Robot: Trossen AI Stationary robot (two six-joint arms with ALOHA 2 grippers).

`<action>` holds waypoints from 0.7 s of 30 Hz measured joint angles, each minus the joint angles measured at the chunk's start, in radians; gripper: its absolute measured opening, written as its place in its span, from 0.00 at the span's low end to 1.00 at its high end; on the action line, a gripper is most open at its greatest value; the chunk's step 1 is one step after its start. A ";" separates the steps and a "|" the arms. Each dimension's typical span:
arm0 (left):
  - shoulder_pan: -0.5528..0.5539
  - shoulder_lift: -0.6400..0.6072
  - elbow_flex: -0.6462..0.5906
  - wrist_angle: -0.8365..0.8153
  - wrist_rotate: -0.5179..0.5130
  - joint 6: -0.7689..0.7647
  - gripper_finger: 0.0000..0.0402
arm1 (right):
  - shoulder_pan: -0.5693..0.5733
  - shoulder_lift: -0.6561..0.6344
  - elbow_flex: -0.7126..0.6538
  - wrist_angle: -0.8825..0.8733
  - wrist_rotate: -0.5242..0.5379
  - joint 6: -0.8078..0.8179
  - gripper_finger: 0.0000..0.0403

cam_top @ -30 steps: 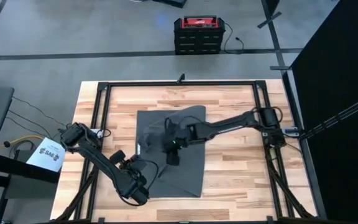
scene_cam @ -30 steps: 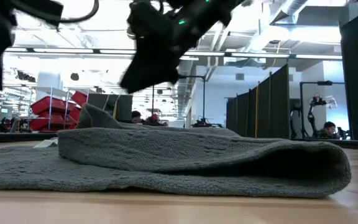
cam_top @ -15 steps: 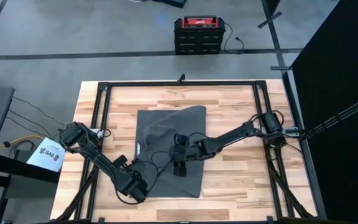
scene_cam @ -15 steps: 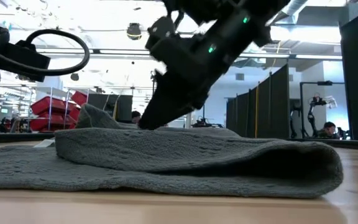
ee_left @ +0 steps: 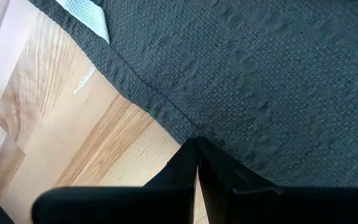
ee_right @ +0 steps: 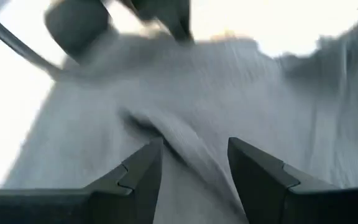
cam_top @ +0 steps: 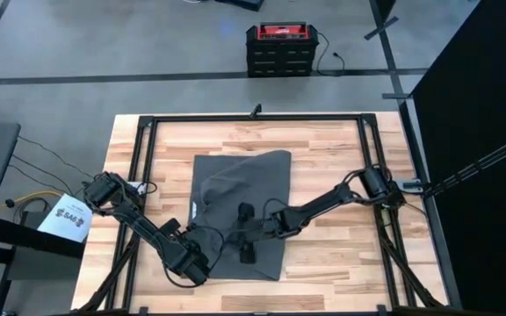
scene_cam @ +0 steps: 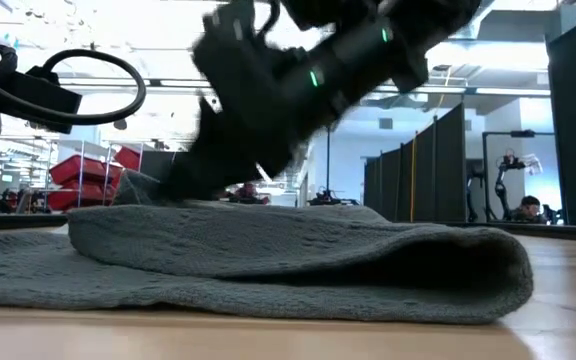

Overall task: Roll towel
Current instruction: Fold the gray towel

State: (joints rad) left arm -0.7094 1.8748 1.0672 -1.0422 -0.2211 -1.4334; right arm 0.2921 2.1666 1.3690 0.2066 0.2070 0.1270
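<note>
Dark grey towel (cam_top: 240, 206): one, lay at the centre of the high view on the wooden table (cam_top: 323, 149), its right side doubled over into a thick fold at the lower right of the low view; a small white tag (ee_left: 84, 11) showed at one edge.
Left arm: stretched from the left of the high view down to the lower centre, wrist low over the towel's left near edge.
Left gripper (ee_left: 196, 160): fingers nearly closed with a thin gap, tips at the towel's hem where cloth met bare wood; whether any cloth was pinched could not be told.
Right arm: reached from the right of the high view leftward and low across the towel.
Right gripper (ee_right: 194, 163): fingers parted, a ridge of towel between them, not clamped.
Count: two arms, one towel.
</note>
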 joint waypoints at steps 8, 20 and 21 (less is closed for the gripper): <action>0.002 -0.001 0.034 -0.056 0.019 0.007 0.00 | 0.045 -0.027 0.021 -0.097 0.006 -0.028 0.42; 0.000 -0.047 0.210 -0.057 -0.264 0.129 0.00 | 0.118 -0.175 -0.164 -0.453 0.263 0.171 0.39; 0.032 -0.040 0.204 -0.018 -0.281 0.157 0.00 | 0.112 -0.169 -0.178 -0.457 0.262 0.183 0.38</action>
State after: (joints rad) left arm -0.6777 1.8346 1.2711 -1.0603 -0.5016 -1.2761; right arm 0.4045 1.9976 1.1906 -0.2499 0.4692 0.3104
